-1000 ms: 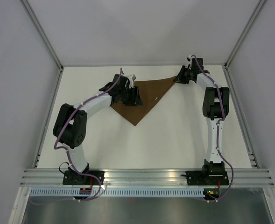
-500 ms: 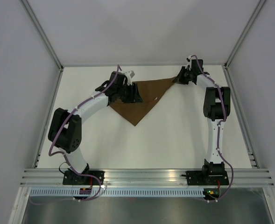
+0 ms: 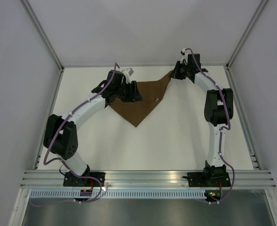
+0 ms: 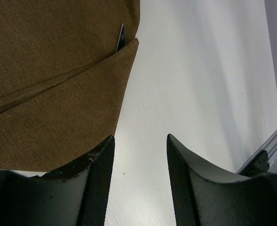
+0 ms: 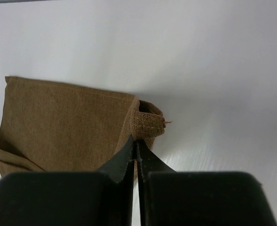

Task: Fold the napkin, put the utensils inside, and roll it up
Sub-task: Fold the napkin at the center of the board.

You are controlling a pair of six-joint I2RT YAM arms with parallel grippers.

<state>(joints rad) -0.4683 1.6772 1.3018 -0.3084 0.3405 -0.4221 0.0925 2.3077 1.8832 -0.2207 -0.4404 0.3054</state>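
Note:
The dark brown napkin [image 3: 140, 101] lies folded into a triangle at the back of the table, its point toward the arms. My right gripper [image 3: 172, 75] is shut on its far right corner, which curls up at the fingertips [image 5: 134, 140] in the right wrist view, the rest of the napkin [image 5: 63, 127] hanging to the left. My left gripper [image 3: 134, 94] hovers over the napkin's left part, open [image 4: 139, 137], with only bare table between the fingers and the napkin [image 4: 49, 70] beside the left finger. A thin dark sliver [image 4: 121, 37] pokes from the fold; the utensils are otherwise hidden.
The white table [image 3: 176, 136] is walled by pale panels at the back and sides. An aluminium rail [image 3: 147, 176] runs along the near edge by the arm bases. Another rail corner [image 4: 263, 157] shows in the left wrist view.
The right gripper has closed on the napkin's right corner and pulled it a little left and back, bunching that edge. The left gripper has risen slightly.

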